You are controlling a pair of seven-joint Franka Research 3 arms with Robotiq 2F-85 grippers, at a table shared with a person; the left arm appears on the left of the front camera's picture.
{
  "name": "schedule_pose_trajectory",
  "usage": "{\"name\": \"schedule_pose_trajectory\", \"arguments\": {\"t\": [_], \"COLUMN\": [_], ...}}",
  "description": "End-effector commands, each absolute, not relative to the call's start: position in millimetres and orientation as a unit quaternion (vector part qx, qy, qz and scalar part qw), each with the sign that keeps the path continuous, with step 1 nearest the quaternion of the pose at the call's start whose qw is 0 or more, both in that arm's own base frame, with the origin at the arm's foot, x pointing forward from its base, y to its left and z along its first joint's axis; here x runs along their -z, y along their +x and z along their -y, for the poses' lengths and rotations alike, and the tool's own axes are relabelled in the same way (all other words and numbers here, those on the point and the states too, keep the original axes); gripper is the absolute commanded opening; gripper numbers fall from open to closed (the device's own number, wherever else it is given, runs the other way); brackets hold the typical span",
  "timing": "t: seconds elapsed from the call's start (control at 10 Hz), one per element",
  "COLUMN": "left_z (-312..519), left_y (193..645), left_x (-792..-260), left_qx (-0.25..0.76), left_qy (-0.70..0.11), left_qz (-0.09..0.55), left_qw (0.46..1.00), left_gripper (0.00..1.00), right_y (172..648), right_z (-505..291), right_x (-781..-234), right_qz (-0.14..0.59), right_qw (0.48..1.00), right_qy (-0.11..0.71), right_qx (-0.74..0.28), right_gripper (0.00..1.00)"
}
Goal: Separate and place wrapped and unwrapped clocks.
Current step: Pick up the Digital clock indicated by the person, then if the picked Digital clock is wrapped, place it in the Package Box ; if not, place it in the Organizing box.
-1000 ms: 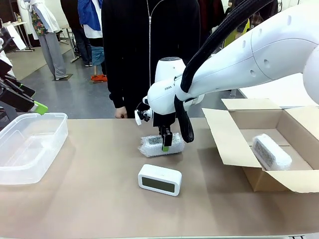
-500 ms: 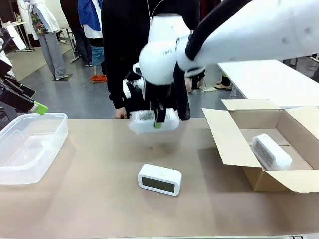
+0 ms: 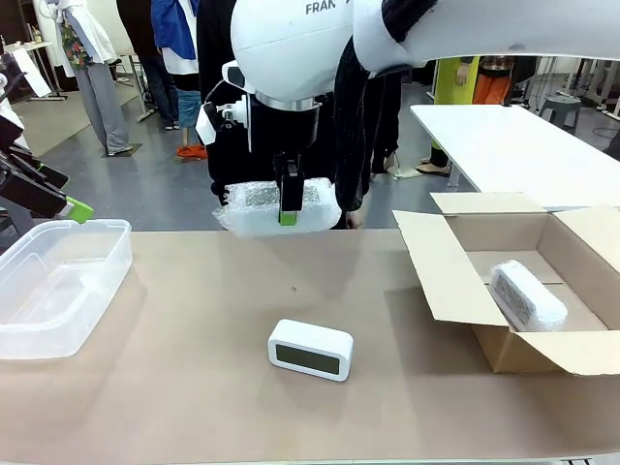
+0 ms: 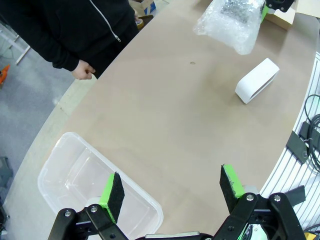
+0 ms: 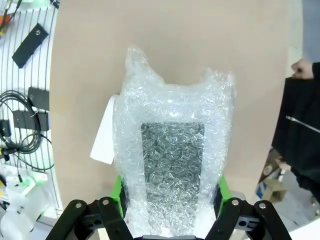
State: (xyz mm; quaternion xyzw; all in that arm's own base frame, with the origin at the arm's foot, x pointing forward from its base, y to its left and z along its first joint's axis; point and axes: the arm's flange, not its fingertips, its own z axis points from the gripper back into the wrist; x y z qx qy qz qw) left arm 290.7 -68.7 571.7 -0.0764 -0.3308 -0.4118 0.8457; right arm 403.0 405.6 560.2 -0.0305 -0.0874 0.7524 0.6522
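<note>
Bubble-wrapped bundle (image 3: 257, 208) hangs above surface (image 3: 174, 407), clamped in right tool (image 3: 288, 215), arm reaching across, wrist pointing down; bare clock (image 3: 310, 349) below, 2nd bundle (image 3: 526, 295) in box (image 3: 441, 276). L wrist: left tool (image 4: 172, 187) apart above tub (image 4: 60, 170) edge. R wrist: pads (image 5: 223, 191) squeezing wrap

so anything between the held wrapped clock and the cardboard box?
Nothing visible. The right gripper holds the wrapped clock in the air; only the raised side flap of the cardboard box faces it.

Clear plastic tub (image 3: 95, 281) at the brown table's (image 3: 174, 387) left end, open cardboard box (image 3: 441, 276) at its right.
</note>
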Motion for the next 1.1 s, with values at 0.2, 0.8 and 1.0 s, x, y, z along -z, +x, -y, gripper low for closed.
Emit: {"name": "schedule_pose_trajectory", "arguments": {"t": [0.2, 0.8, 1.0], "left_z": [68, 68, 68], "left_y": [291, 291, 291], "left_x": [-571, -571, -571], "left_qx": [0.413, 0.413, 0.413], "left_qy": [-0.081, -0.081, -0.081], "left_qz": [0.331, 0.331, 0.331], "left_qw": [0.845, 0.845, 0.845], "left_gripper": [1.0, 1.0, 1.0], "right_y": [403, 403, 403], "right_z": [-406, -406, -406], "right_x": [-560, -560, -560], "right_qz": [0.087, 0.087, 0.087], "right_qw": [0.652, 0.652, 0.652], "right_qy": [-0.031, -0.031, -0.031], "right_qx": [-0.752, -0.752, -0.752], "right_gripper": [0.6, 0.6, 0.6]}}
